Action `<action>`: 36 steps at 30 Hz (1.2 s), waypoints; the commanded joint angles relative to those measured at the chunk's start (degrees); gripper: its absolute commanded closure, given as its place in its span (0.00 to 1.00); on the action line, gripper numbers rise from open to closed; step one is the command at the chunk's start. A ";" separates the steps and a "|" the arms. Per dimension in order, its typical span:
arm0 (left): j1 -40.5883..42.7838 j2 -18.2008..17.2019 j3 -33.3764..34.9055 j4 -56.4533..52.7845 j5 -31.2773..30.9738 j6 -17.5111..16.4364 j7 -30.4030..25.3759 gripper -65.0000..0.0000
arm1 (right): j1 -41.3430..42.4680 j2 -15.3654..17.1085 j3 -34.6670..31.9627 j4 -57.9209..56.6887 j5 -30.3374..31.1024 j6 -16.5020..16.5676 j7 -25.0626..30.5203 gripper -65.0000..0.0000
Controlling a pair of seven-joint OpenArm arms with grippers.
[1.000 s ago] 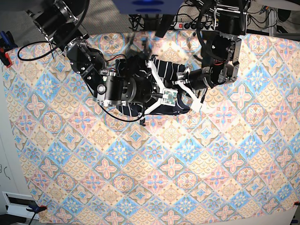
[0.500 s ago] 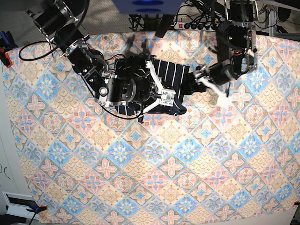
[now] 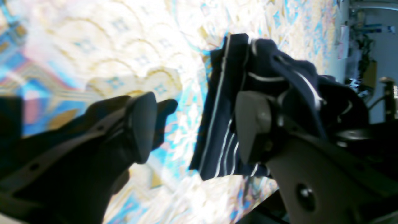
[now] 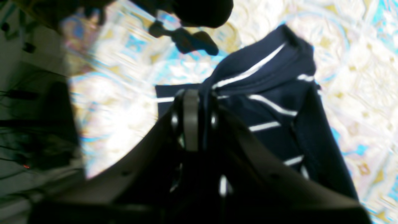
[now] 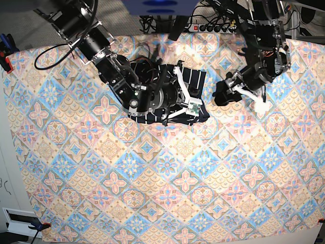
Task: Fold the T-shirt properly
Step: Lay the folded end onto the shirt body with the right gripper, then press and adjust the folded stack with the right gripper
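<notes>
The base view looks straight down from high above the desk [image 5: 167, 193], taking in both arms. Each wrist view looks along its own fingers [image 3: 141, 127], close and low. All three share the folded T-shirt [image 5: 193, 81] at the far middle.

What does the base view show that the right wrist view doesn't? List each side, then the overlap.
Only the base view shows the whole layout: the left gripper open and apart from the T-shirt, the power strip past the tablecloth's left edge, and a clamp at the near corner.

Only the right wrist view shows the right gripper shut on a pinched fold of the shirt.

Both show the navy striped T-shirt lying bunched on the patterned tablecloth.
</notes>
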 commanded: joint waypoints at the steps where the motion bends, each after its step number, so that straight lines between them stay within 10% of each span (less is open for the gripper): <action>1: -0.67 -0.43 -0.09 0.80 -0.80 -0.53 -0.55 0.39 | 0.90 -0.99 0.19 0.86 -0.10 0.17 1.55 0.99; 20: -0.94 0.71 -0.26 -0.34 2.19 -0.53 -0.55 0.39 | 1.08 -3.89 -15.64 1.04 -14.69 0.17 1.46 0.99; 36: -0.85 0.80 -0.09 -0.34 3.68 -0.62 -0.55 0.39 | -0.33 -3.54 10.03 7.72 -14.69 0.17 1.55 0.63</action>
